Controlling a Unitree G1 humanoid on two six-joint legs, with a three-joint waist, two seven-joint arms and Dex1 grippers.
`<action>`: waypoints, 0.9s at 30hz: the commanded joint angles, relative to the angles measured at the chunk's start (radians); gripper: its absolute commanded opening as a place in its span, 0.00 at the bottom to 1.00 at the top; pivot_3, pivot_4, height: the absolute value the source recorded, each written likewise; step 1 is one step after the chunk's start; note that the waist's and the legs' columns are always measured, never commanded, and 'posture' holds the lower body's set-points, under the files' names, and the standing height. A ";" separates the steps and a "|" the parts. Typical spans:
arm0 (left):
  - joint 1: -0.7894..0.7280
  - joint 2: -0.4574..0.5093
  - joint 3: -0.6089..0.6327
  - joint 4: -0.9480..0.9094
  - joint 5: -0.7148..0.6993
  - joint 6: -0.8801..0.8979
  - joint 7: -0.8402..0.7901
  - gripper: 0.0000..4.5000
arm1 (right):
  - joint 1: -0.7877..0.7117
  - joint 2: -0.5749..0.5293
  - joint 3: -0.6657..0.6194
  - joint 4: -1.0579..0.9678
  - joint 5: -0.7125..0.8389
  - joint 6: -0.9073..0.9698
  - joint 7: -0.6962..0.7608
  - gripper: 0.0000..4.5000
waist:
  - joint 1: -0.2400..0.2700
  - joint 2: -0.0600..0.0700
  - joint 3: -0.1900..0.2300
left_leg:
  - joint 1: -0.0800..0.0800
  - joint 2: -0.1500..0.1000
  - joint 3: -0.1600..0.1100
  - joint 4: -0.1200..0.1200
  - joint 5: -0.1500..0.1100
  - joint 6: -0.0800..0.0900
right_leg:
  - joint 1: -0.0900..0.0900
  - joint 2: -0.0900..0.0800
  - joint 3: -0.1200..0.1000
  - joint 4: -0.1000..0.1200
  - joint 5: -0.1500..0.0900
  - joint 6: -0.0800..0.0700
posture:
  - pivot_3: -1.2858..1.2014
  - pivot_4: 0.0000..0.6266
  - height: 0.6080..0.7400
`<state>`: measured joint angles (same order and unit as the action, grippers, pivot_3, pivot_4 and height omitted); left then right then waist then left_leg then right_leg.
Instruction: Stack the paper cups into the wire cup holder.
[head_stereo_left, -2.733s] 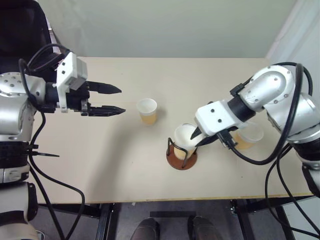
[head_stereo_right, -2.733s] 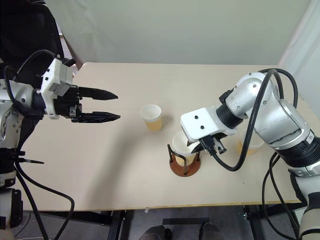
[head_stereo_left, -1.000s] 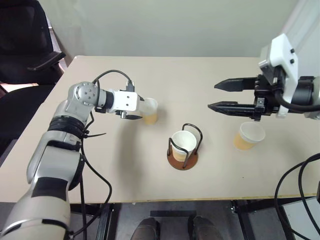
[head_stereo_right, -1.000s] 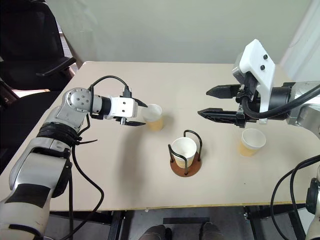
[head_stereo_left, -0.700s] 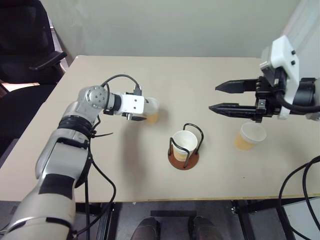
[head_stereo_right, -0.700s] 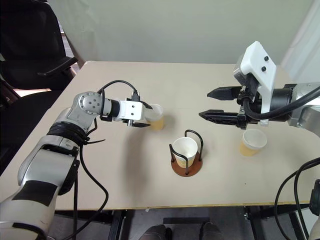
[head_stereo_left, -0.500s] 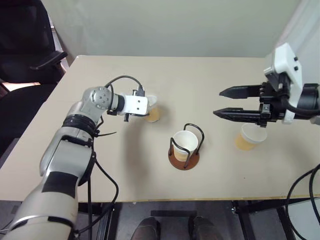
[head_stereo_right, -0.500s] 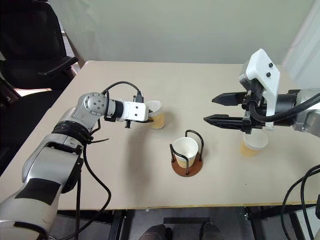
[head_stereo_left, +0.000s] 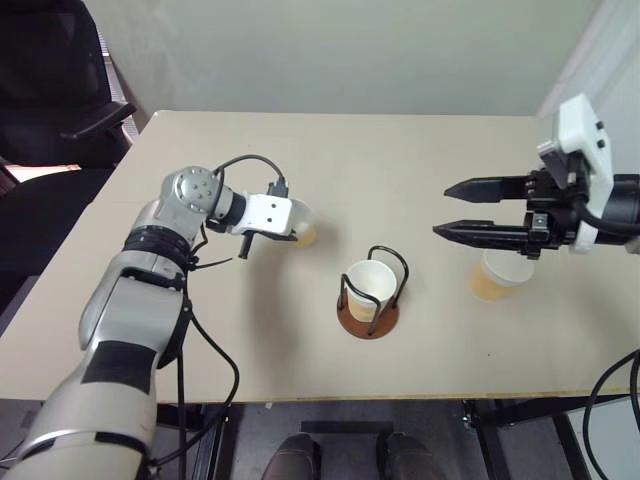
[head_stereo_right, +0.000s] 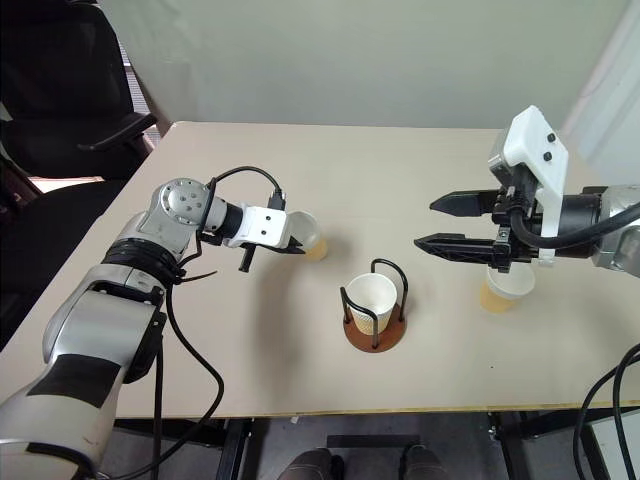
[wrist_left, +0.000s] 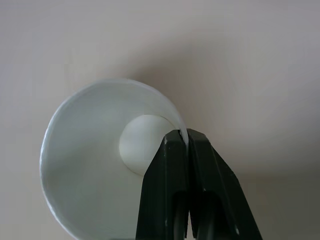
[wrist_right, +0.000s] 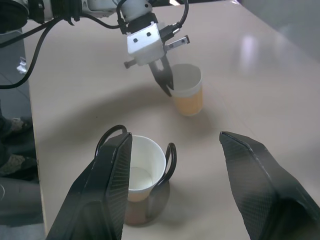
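1. Left gripper (wrist_left: 181, 145) is clenched on the rim of a cup (wrist_right: 187, 89), just left of the holder (head_stereo_left: 369, 295).
2. Right gripper (head_stereo_left: 457, 210) is released, right of the holder.
3. One cup (head_stereo_left: 366, 285) sits in the holder; another (head_stereo_left: 497, 275) stands to its right.

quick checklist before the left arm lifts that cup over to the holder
1. left gripper pinched shut on the rim of the left cup: ok
2. That cup upright on the table: ok
3. wire cup holder upright, one cup in holder seated: ok
4. right gripper open and clear of the holder: ok
5. Grip firm enough for a lift: cannot tell
6. right cup standing aside: ok
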<state>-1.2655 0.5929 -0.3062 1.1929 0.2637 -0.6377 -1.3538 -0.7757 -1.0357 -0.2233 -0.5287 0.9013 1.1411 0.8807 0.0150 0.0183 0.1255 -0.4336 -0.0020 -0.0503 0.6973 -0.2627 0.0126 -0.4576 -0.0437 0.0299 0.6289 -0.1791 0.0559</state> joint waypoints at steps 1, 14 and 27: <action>-0.043 0.017 0.054 -0.076 -0.092 0.074 -0.142 0.01 | 0.021 0.024 -0.086 0.013 0.048 -0.061 0.015 0.64 | -0.001 0.000 0.000 | 0.000 0.000 0.000 0.001 0.000 0.000 | 0.000 0.001 0.001 0.000 0.000 0.000 | 0.52 0.24 1.00; -0.107 0.259 -0.237 -0.763 -0.815 0.665 -0.261 0.01 | 0.287 -0.052 -0.295 -0.035 0.233 -0.025 0.037 0.64 | 0.007 0.000 -0.001 | -0.002 0.000 0.001 0.002 -0.003 0.000 | 0.001 0.000 0.001 -0.002 0.001 0.002 | 0.52 0.24 1.00; -0.233 0.252 -0.518 -0.830 -0.980 0.558 -0.261 0.01 | 0.444 -0.269 -0.692 -0.110 0.579 0.135 -0.098 0.64 | 0.007 0.002 0.000 | 0.006 0.000 0.000 0.002 -0.006 0.003 | 0.009 -0.004 0.002 -0.003 -0.002 0.001 | 0.52 0.24 1.00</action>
<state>-1.4574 0.8504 -0.8134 0.3586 -0.6954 -0.0447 -1.5806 -0.3397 -1.2874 -0.8500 -0.6298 1.4505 1.2639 0.8100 0.0219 0.0206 0.1255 -0.4269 -0.0034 -0.0484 0.6988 -0.2689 0.0161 -0.4483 -0.0476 0.0307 0.6257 -0.1810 0.0566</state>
